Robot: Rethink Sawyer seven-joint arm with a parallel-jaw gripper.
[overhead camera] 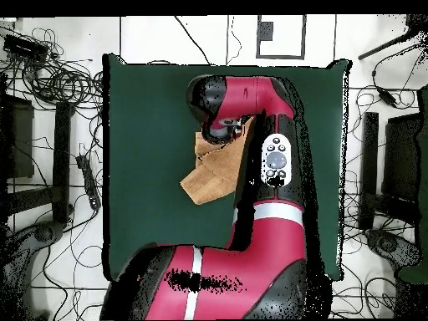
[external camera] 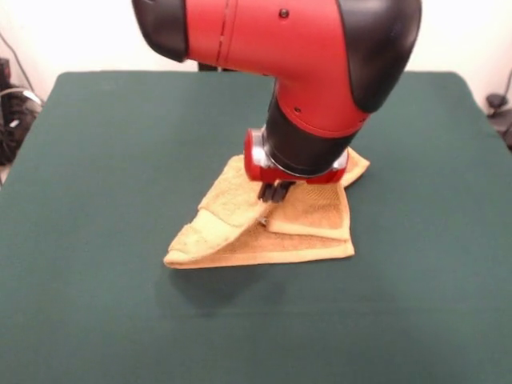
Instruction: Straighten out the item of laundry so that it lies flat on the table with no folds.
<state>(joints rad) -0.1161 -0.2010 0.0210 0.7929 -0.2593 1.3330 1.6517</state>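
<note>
I've got the gripper (external camera: 275, 192) pinched closed on the folded hand towel (external camera: 240, 224), mid-frame, to unfold it.

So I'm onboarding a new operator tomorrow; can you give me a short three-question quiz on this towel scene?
1. True or false: the orange-tan terry hand towel lies fully flat on the dark green cloth-covered table.
2. The red and black arm's gripper is: A) directly over the towel, B) over bare table, C) out of view.
3. Fill in: in the front view, a smaller folded layer lies on the towel's ____ side.

Key: 1 false, it is folded; 2 A; 3 right.
</note>
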